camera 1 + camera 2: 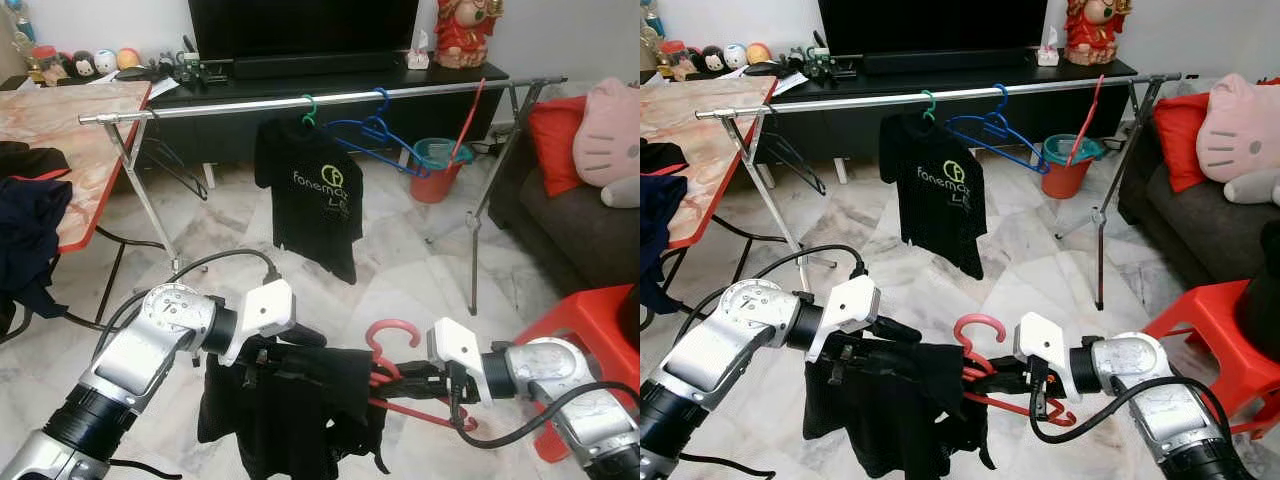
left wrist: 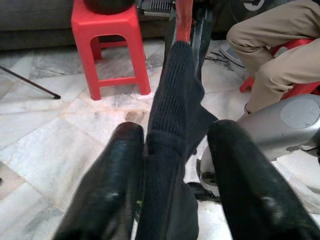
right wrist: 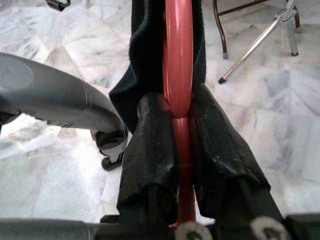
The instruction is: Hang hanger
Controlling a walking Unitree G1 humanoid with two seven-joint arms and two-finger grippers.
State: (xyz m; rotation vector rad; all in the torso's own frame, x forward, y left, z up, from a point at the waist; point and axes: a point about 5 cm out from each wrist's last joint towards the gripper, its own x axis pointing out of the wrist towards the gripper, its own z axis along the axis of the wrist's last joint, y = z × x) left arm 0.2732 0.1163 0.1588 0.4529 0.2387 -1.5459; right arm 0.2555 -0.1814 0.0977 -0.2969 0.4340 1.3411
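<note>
A red hanger (image 1: 392,335) with a black garment (image 1: 290,410) draped over it is held low in front of me, between both arms. My right gripper (image 1: 395,380) is shut on the hanger's red bar (image 3: 178,60), its fingers (image 3: 150,155) pressed against either side. My left gripper (image 1: 300,348) is open around the black garment (image 2: 170,150), which hangs between its fingers (image 2: 110,190). Further off stands a silver clothes rail (image 1: 330,100) carrying a black T-shirt (image 1: 310,190) on a green hanger, and blue hangers (image 1: 385,135).
A marble-topped table (image 1: 70,130) with dark clothes stands at my left. A red stool (image 1: 590,320) and a dark sofa (image 1: 570,220) are at my right. An orange bucket (image 1: 437,165) sits behind the rail. A seated person's legs (image 2: 275,50) are close by.
</note>
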